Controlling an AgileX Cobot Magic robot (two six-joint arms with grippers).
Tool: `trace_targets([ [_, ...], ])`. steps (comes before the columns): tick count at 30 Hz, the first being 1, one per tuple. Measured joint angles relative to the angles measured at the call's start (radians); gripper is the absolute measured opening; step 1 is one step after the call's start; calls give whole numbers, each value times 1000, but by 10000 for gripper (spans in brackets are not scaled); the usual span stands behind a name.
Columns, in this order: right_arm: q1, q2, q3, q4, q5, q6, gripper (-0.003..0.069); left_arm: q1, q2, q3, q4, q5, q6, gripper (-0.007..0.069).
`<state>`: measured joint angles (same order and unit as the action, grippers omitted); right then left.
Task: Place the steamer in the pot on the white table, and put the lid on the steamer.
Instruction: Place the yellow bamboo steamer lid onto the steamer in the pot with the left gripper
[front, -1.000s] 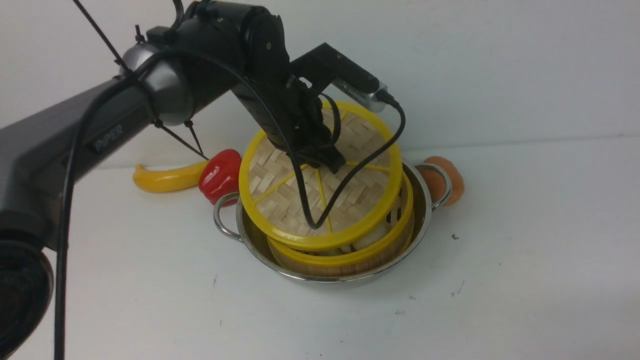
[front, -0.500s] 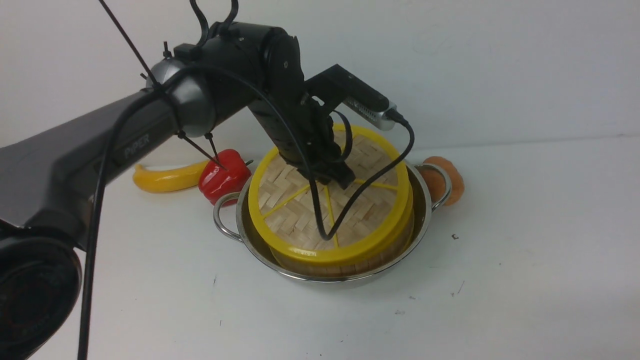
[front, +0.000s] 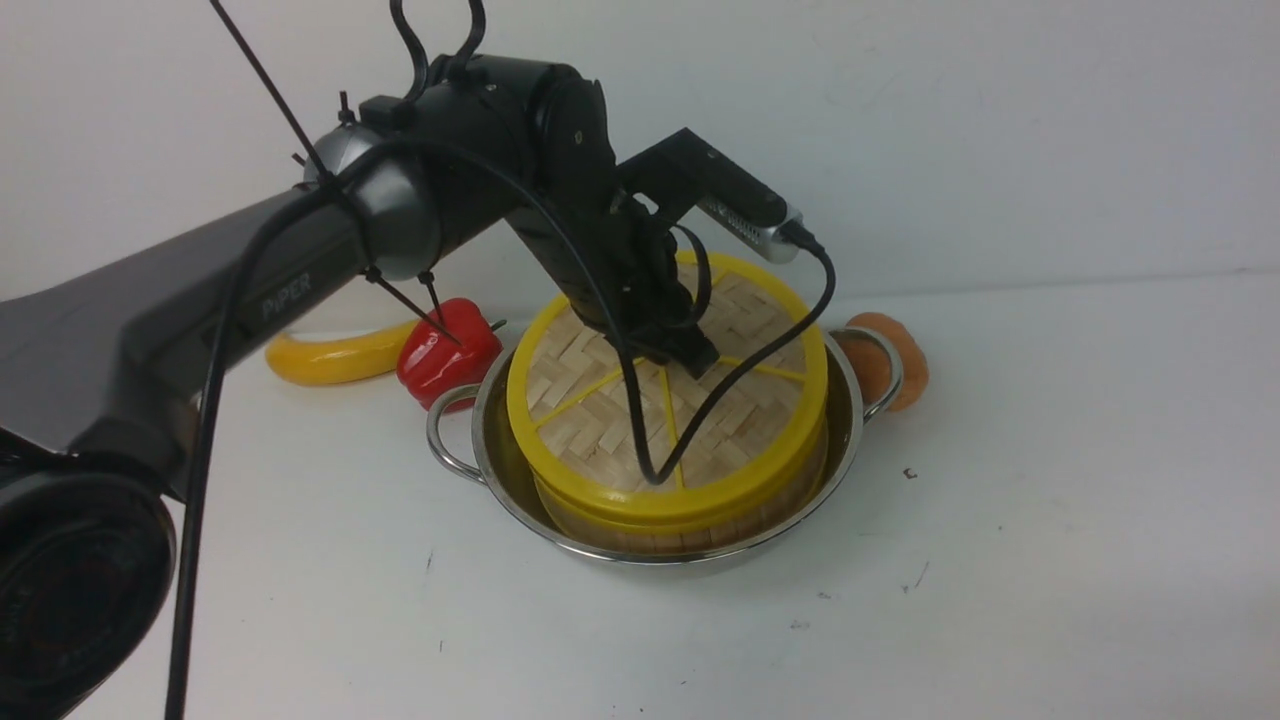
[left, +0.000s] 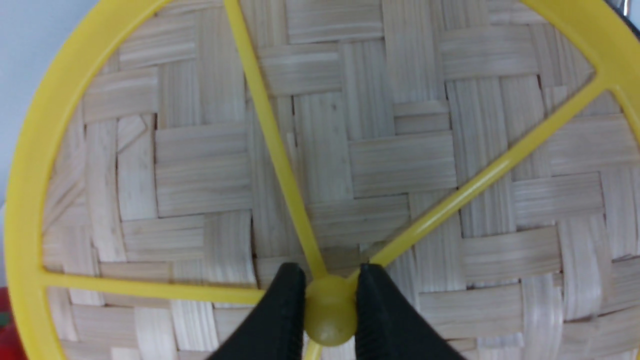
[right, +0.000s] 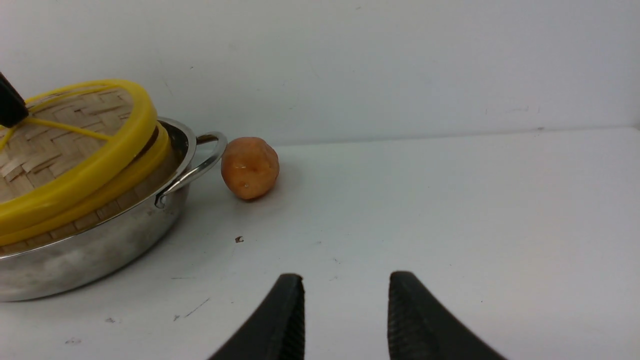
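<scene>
There is 1 pot of shiny steel, and it carries 2 looped wire handles — 1 on each side. Inside it sits 1 steamer, and on that 1 lid of woven bamboo. The lid bears 1 centre knob; 3 of its yellow spokes show whole in the left wrist view, with a stub of a 4th below the knob. Beyond the pot lie 3 toy foods — 1 yellow banana, 1 red pepper, 1 orange-brown lump. All of it stands on 1 white table. 2 grippers show: the left gripper and the right gripper, each with 2 black fingers.
</scene>
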<state>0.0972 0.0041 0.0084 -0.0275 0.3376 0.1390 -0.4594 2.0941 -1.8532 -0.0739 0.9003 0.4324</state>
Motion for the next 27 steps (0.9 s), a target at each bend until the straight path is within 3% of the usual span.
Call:
trace_targets([
  [8, 0, 0, 0, 0, 0, 0, 250, 0, 21, 0, -1, -31, 26, 115],
  [11, 0, 0, 0, 0, 0, 0, 250, 0, 22, 0, -1, -55, 26, 148],
  [15, 0, 0, 0, 0, 0, 0, 250, 0, 22, -3, 17, -84, 39, 295],
  [21, 0, 0, 0, 0, 0, 0, 250, 0, 21, -26, 130, 9, 8, 544],
  [24, 0, 0, 0, 0, 0, 0, 250, 0, -2, -68, 165, 72, -45, 621],
  [27, 0, 0, 0, 0, 0, 0, 250, 0, -40, -95, 167, 84, -68, 636],
])
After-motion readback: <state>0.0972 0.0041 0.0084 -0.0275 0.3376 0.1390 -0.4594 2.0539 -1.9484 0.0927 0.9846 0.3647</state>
